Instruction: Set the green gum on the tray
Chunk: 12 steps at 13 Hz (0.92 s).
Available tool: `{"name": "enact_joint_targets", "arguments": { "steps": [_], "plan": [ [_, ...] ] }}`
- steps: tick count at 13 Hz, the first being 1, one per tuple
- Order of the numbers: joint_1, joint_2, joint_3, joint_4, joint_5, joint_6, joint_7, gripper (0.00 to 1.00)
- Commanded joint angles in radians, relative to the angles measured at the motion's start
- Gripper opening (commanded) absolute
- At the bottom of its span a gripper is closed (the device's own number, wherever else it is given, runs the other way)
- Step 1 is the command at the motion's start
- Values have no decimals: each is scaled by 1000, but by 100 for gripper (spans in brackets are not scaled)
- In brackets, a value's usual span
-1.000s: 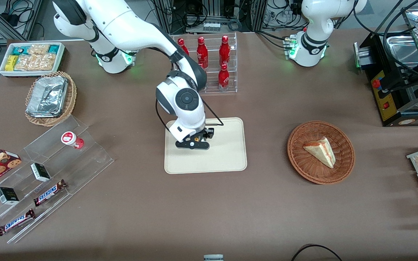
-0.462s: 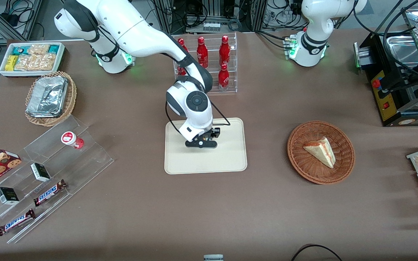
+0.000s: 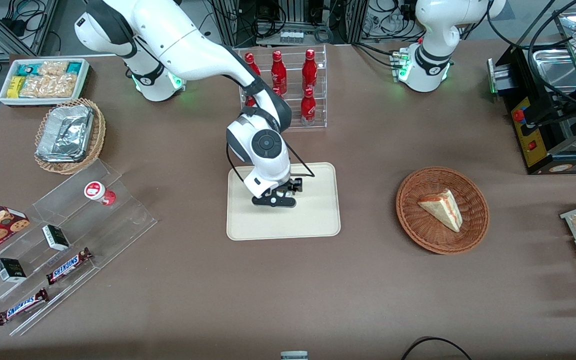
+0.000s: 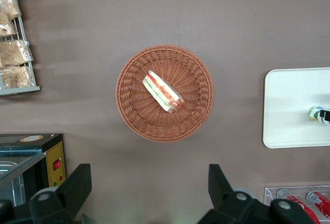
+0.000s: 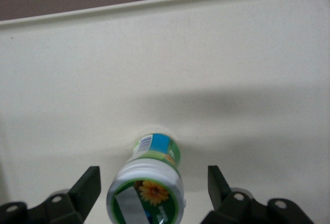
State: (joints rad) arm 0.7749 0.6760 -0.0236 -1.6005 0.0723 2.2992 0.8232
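Observation:
The green gum (image 5: 149, 183) stands upright on the cream tray (image 5: 232, 54); I see its white-and-green lid with a flower and its blue-green label. My right gripper (image 5: 152, 170) is open and low over the tray, one finger on each side of the bottle with a gap on both sides. In the front view the gripper (image 3: 274, 201) is over the middle of the tray (image 3: 313, 220) and hides the gum. In the left wrist view the gum (image 4: 315, 114) shows on the tray (image 4: 294, 105).
A red-lidded bottle (image 3: 99, 192) sits on a clear stepped stand with snack bars, toward the working arm's end. A rack of red bottles (image 3: 293, 90) stands farther from the camera than the tray. A wicker basket (image 3: 463, 240) with a sandwich lies toward the parked arm's end.
The gripper shifted over the tray toward the parked arm's end, then came down a little. The tray has not moved.

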Motion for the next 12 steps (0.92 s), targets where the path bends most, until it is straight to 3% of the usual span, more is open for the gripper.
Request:
{"name": "enact_joint_targets", "arguments": {
  "steps": [1, 5, 9, 12],
  "plan": [
    [-6, -47, -2, 19, 24, -67, -18, 100],
    [-66, -195, -2, 13, 24, -281, -119, 100],
    [-134, -462, -5, -85, 24, -452, -176, 100],
    [-236, -616, -6, -104, 24, -625, -300, 100]
  ]
}}
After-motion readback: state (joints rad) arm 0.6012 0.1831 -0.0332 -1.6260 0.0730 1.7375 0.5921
